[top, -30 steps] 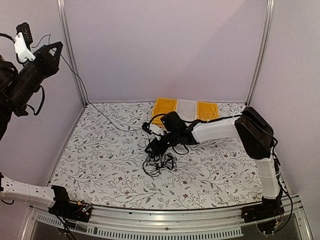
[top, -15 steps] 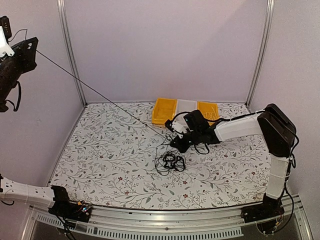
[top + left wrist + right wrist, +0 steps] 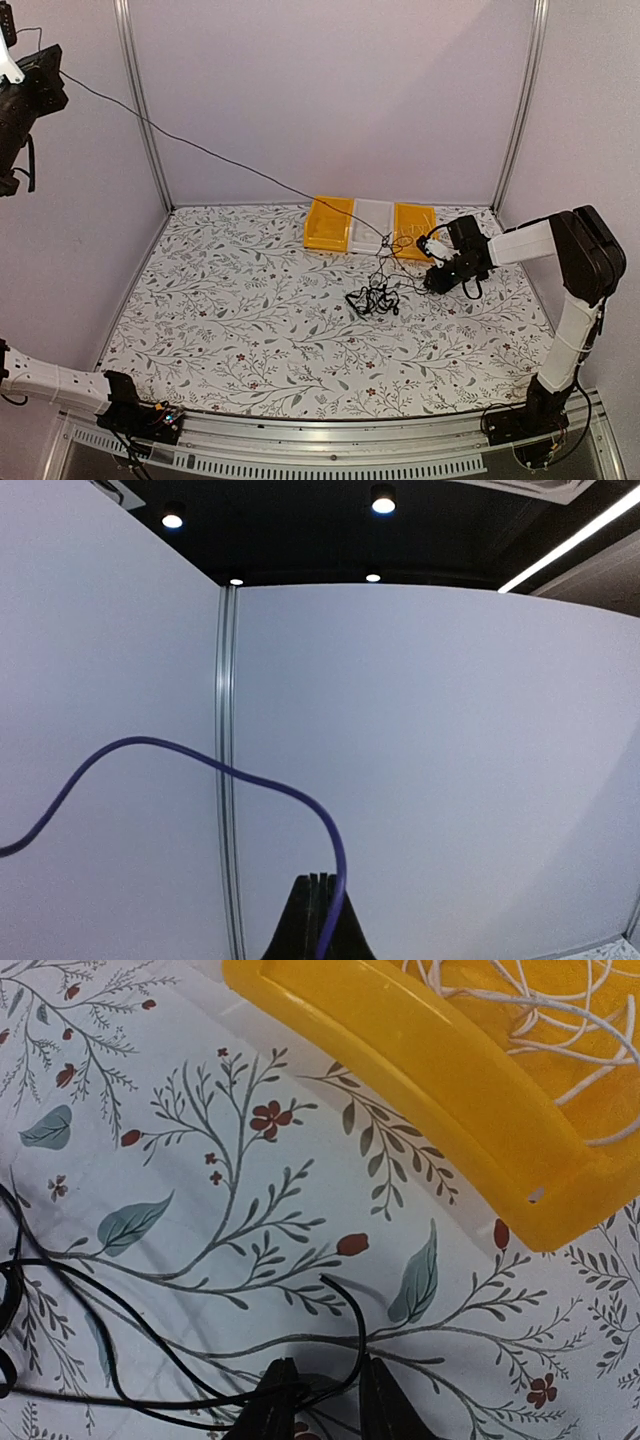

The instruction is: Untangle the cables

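The cables lie as a small black clump (image 3: 372, 299) on the floral mat, in front of the bins. One thin strand (image 3: 220, 158) rises from it, stretched up to the top left. There my left gripper (image 3: 52, 68) is shut on it, high above the table. In the left wrist view the strand (image 3: 200, 760) leaves the closed fingers (image 3: 320, 880) and curves away left. My right gripper (image 3: 432, 278) is low on the mat, right of the clump. Its jaws (image 3: 325, 1385) stand apart, with a loose cable end (image 3: 355, 1335) curling between them, not pinched.
Three bins stand in a row at the back: yellow (image 3: 330, 222), white (image 3: 373, 222), yellow (image 3: 415, 225). The right yellow bin (image 3: 450, 1070) holds white cords (image 3: 540, 1000) and sits just beyond my right gripper. Metal frame posts (image 3: 140, 110) stand at the back corners.
My right arm swept right, dragging the clump toward the bins; its jaws narrowed but did not shut. My left arm lifted up and left, and the strand went from slack to stretched.
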